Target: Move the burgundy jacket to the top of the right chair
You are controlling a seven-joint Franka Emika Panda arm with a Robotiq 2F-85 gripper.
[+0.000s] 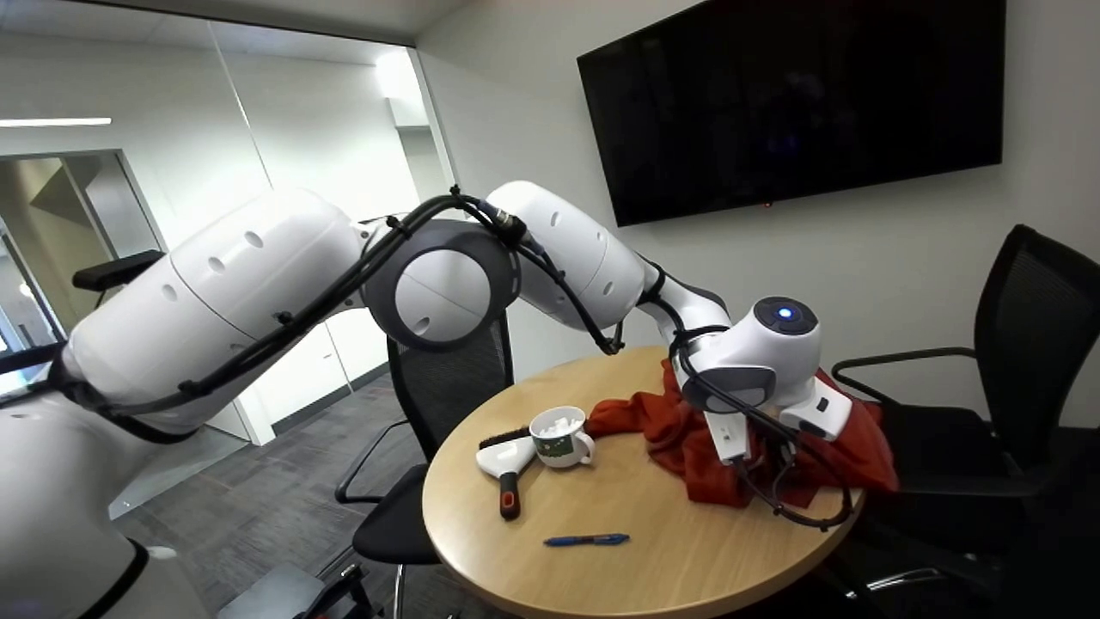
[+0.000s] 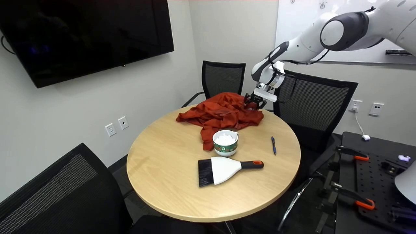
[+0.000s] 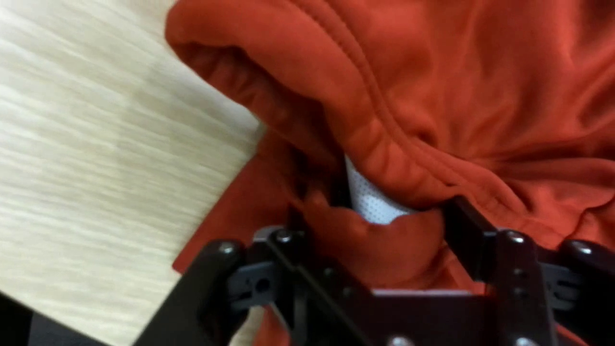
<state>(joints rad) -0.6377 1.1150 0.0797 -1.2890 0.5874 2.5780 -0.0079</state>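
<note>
The jacket (image 1: 666,421) looks red-orange and lies crumpled on the round table; it also shows in an exterior view (image 2: 221,110). It fills most of the wrist view (image 3: 456,96). My gripper (image 2: 254,102) is low at the jacket's edge, near the table's rim. In the wrist view the gripper's fingers (image 3: 375,214) are wide apart, with a raised fold of the jacket between them. A white dotted patch (image 3: 377,202) shows inside the fold. A black mesh chair (image 1: 1035,361) stands at the right in an exterior view; another (image 2: 315,100) stands at the right in an exterior view.
On the table (image 2: 162,156) are a mug (image 2: 225,143) with white pieces, a white brush (image 2: 226,169) and a blue pen (image 2: 274,145). The mug is close to a sleeve. More chairs stand at the far corner (image 2: 224,78) and near left (image 2: 65,195). A screen (image 1: 799,103) hangs on the wall.
</note>
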